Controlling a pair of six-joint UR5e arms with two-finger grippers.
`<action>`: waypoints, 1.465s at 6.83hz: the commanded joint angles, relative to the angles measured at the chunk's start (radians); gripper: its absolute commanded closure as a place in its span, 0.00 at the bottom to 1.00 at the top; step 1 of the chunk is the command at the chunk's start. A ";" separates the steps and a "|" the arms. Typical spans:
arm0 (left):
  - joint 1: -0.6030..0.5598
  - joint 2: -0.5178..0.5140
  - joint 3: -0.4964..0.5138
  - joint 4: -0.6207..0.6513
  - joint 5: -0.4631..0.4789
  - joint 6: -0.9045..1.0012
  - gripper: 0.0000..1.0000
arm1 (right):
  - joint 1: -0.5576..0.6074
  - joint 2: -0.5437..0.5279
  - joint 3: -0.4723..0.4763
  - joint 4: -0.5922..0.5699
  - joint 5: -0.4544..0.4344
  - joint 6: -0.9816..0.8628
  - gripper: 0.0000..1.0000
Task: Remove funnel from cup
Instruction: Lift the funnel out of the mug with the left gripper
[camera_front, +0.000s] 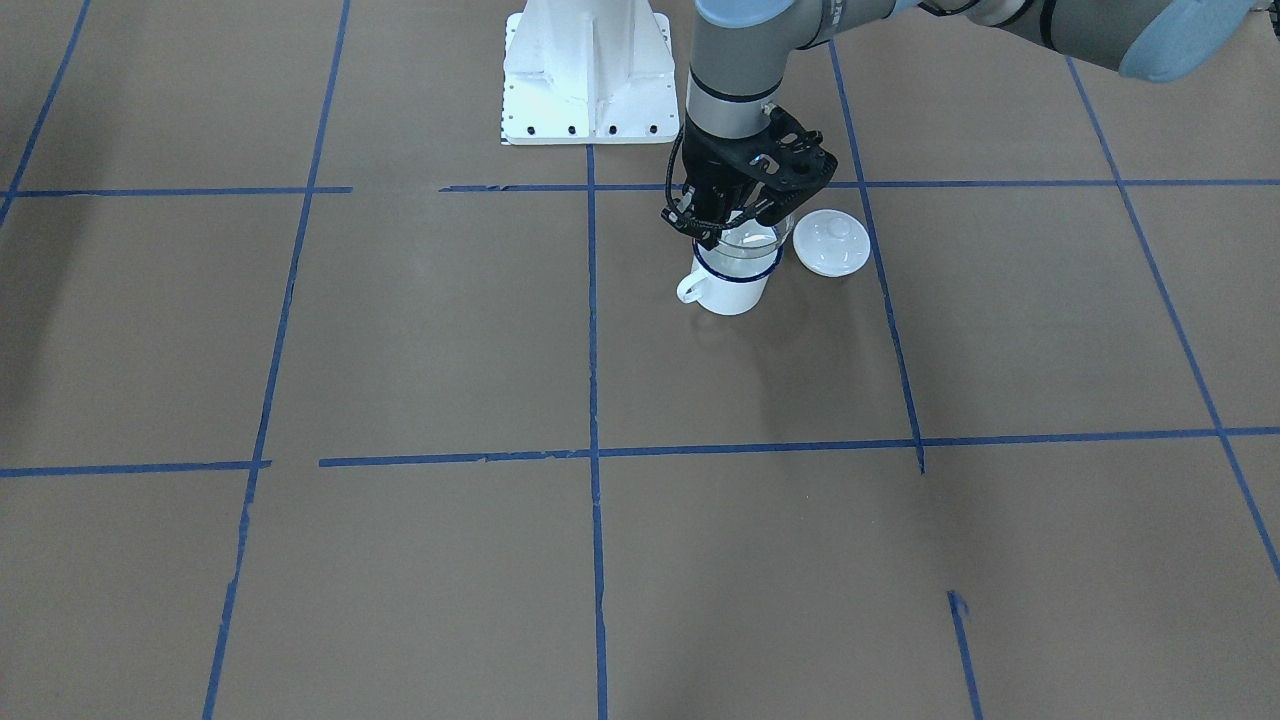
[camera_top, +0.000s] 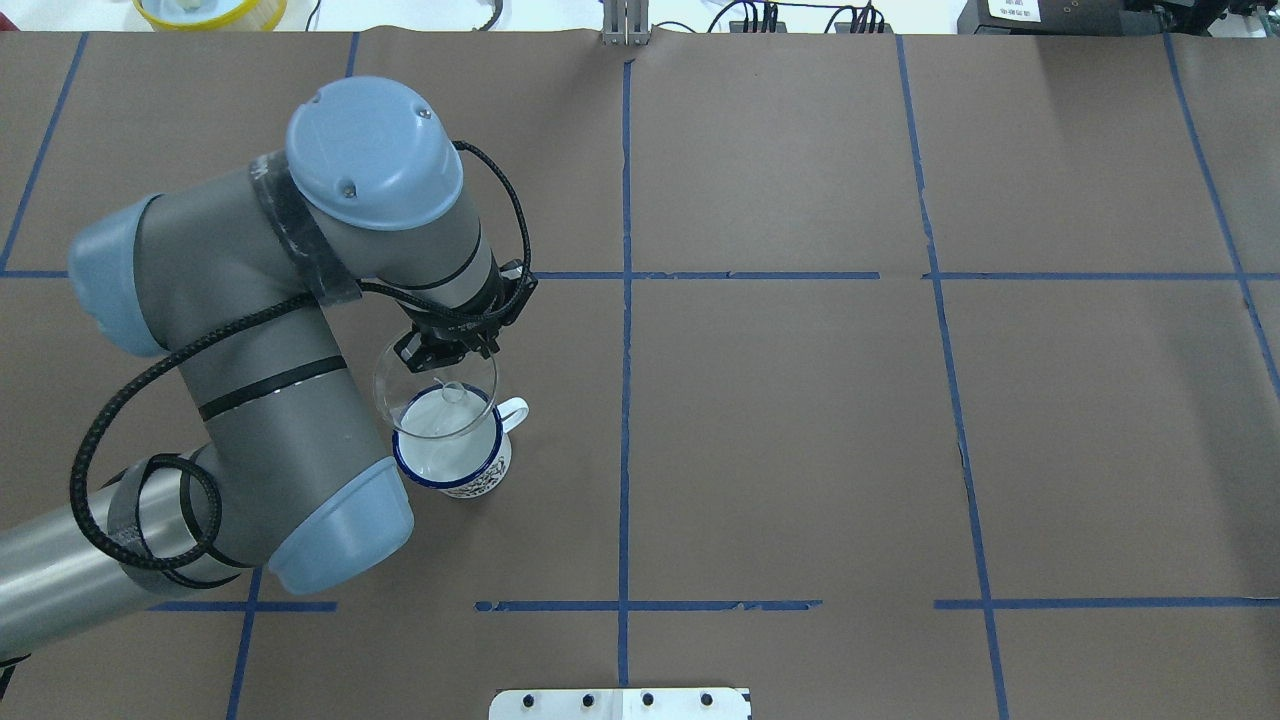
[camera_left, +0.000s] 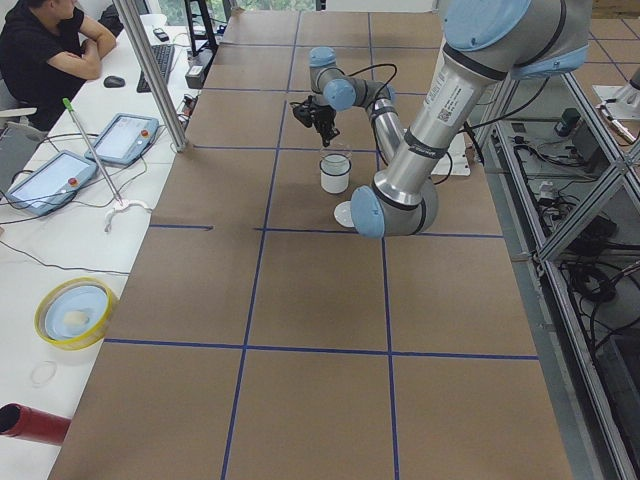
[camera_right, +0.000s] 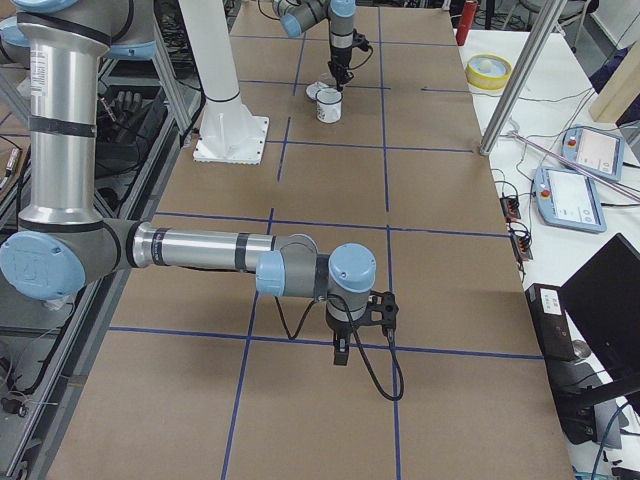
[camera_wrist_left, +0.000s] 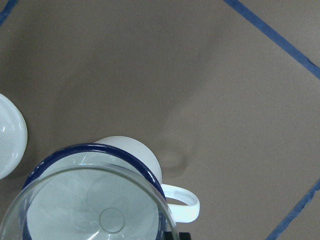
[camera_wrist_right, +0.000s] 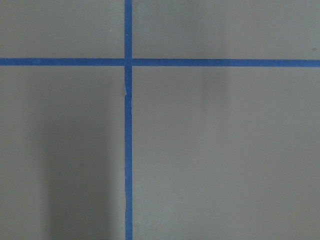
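Roughly midway: left tool (camera_top: 442, 364) pinches the funnel (camera_top: 420, 396) by its rim, tilted just above the cup (camera_top: 455, 468) toward 11 o'clock, not yet carried clear; right tool (camera_right: 341, 352), open and empty.

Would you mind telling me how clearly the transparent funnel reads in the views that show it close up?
Overhead exterior: the funnel shows only as a thin bright rim outline, overlapping the cup. Exterior front-facing: the left gripper hides most of it. Left wrist-mounted: it is near and slightly soft, with faint glare streaks, and the cup's blue rim shows through it.
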 joint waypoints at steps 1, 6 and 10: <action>-0.116 -0.001 0.029 -0.178 0.011 -0.089 1.00 | 0.000 0.000 0.000 0.000 0.000 0.000 0.00; -0.215 0.088 0.564 -1.318 0.249 -0.254 1.00 | 0.000 0.000 -0.002 0.000 0.000 0.000 0.00; -0.218 0.226 0.615 -1.531 0.253 -0.306 1.00 | 0.000 0.000 0.000 0.000 0.000 0.000 0.00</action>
